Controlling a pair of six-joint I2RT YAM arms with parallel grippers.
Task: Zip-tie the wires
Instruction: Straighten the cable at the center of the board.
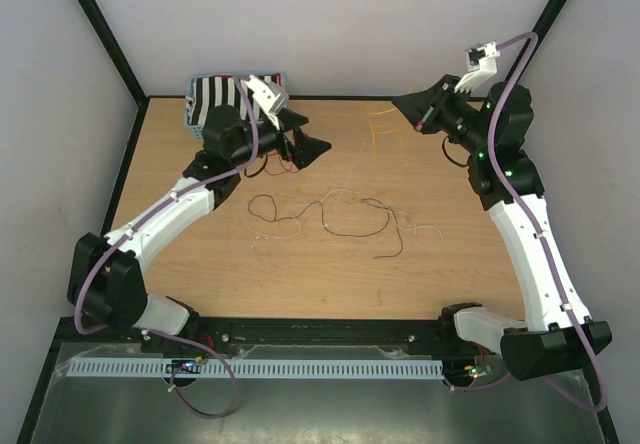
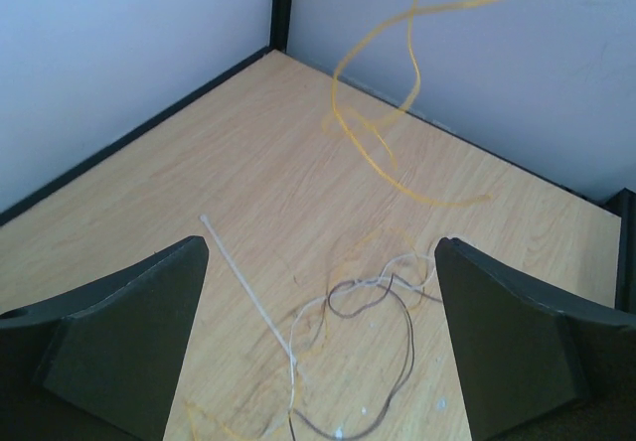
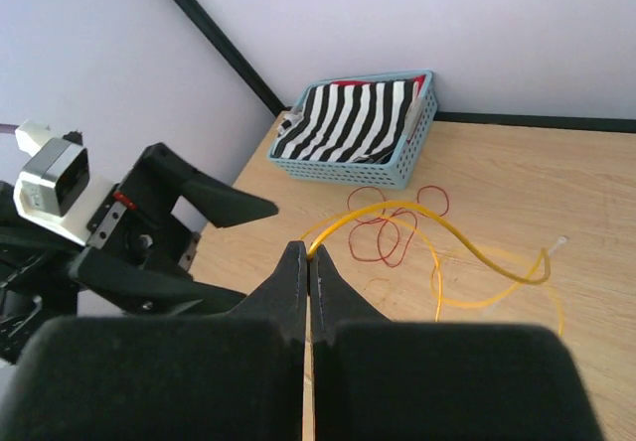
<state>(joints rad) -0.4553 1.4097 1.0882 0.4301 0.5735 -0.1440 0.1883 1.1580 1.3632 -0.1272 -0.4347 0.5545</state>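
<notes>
My right gripper (image 3: 308, 254) is shut on one end of a yellow wire (image 3: 467, 247), which arcs down toward the table. It hangs raised at the back right (image 1: 418, 112). From the left wrist view the same yellow wire (image 2: 378, 133) curls in the air in loops. A red wire (image 3: 383, 232) lies coiled on the wood near the basket. Dark brown wire (image 1: 350, 226) and pale strands sprawl mid-table. My left gripper (image 1: 312, 136) stands wide open above the table, nothing between its fingers (image 2: 320, 247). Below it lie a brown loop (image 2: 407, 332) and a white zip tie (image 2: 243, 282).
A light blue basket (image 3: 397, 168) holding striped black-and-white cloth sits in the back left corner (image 1: 200, 89), just behind the left arm. Grey walls with black frame posts close in the table on three sides.
</notes>
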